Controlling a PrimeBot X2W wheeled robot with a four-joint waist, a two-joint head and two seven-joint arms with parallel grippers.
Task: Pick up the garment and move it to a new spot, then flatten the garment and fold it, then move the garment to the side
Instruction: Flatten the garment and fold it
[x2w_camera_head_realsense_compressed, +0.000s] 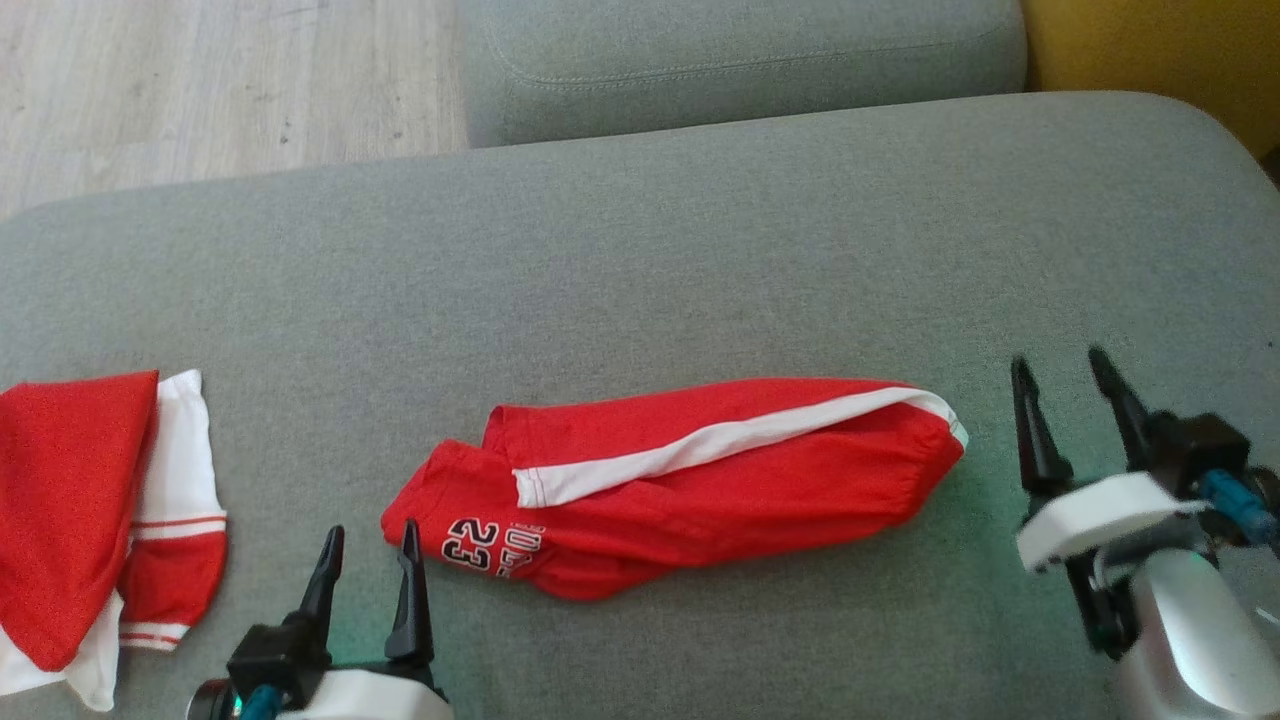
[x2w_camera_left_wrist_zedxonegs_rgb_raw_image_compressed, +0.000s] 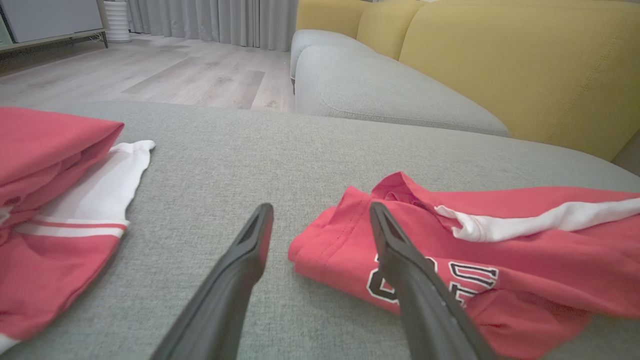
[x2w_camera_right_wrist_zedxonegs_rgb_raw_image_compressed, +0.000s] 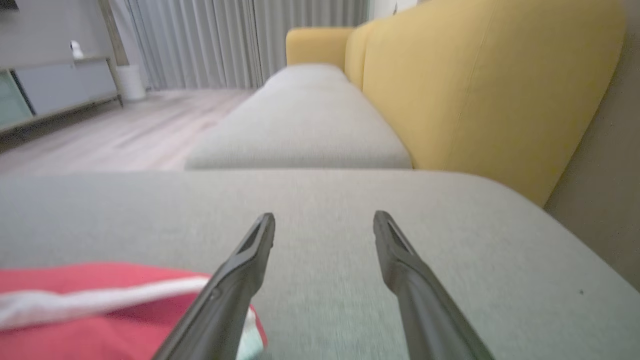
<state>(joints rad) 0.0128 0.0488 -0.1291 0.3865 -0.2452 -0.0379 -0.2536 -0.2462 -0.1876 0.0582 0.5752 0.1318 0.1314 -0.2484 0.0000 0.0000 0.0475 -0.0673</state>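
Observation:
The garment (x2w_camera_head_realsense_compressed: 670, 485) is a red piece with a white stripe and the number 23, lying folded lengthwise in the middle of the grey cushion (x2w_camera_head_realsense_compressed: 640, 250). My left gripper (x2w_camera_head_realsense_compressed: 370, 540) stands open at the garment's left end, its right finger over the printed corner (x2w_camera_left_wrist_zedxonegs_rgb_raw_image_compressed: 395, 250) and nothing between the fingers. My right gripper (x2w_camera_head_realsense_compressed: 1060, 372) is open just past the garment's right end (x2w_camera_right_wrist_zedxonegs_rgb_raw_image_compressed: 100, 310), apart from the cloth and holding nothing.
A second folded red and white garment (x2w_camera_head_realsense_compressed: 100, 520) lies at the cushion's left edge. Behind is another grey cushion (x2w_camera_head_realsense_compressed: 740, 60) with a yellow backrest (x2w_camera_right_wrist_zedxonegs_rgb_raw_image_compressed: 475, 90) to the right. Wooden floor (x2w_camera_head_realsense_compressed: 200, 80) shows at the far left.

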